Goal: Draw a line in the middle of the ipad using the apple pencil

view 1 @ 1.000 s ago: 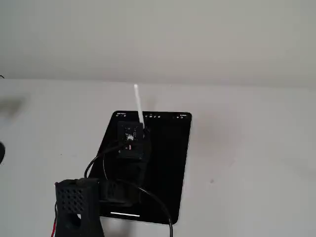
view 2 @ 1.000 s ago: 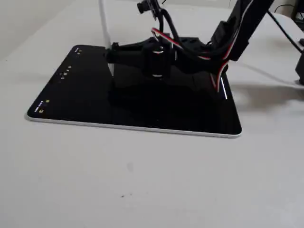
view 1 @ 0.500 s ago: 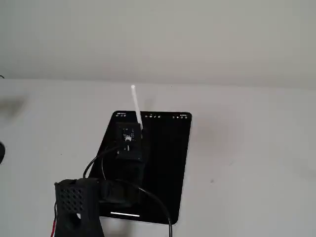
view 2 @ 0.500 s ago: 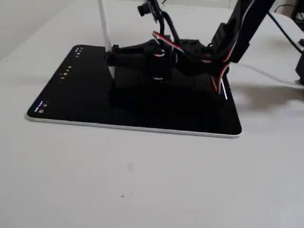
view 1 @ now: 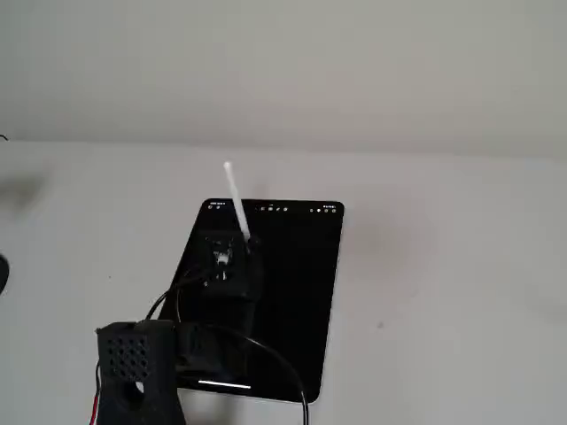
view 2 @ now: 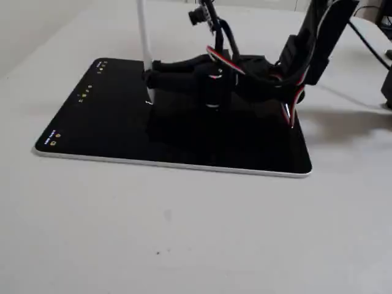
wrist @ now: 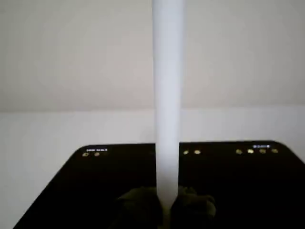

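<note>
Here, the ipad (view 2: 98,122) lies flat on a pale tabletop (view 2: 184,233), its black screen up and its tiny toolbar icons running along the short side farthest from the arm's base. The black arm (view 2: 269,67) reaches low over the screen, and its gripper (view 2: 152,72) is clenched on the apple pencil (view 2: 144,30), which stands nearly upright with its lower end down at the glass, toward the icon end of the tablet. In a fixed view the stylus (view 1: 236,199) leans slightly left above the tablet's far short side (view 1: 292,266). From the wrist view the white shaft (wrist: 167,95) rises straight up the middle of the picture, pinched at its foot by the dark jaws, with the icon row beyond it. A very short white mark (view 2: 149,102) shows on the screen just beside the pencil's tip.
</note>
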You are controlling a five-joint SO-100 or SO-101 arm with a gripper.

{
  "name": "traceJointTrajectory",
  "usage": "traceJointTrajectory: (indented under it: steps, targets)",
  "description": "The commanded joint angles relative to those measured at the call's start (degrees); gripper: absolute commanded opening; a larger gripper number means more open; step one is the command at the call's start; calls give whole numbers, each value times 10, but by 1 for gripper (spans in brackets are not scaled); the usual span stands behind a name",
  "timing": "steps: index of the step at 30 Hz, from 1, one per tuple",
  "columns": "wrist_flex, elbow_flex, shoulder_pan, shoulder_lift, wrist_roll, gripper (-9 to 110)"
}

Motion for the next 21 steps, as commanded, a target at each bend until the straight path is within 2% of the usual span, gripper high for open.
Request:
traceJointTrajectory:
  steps: [1,21]
  targets:
    - [-13,43,-11,25,-2,0]
    - [-120,208,8,49,1,0]
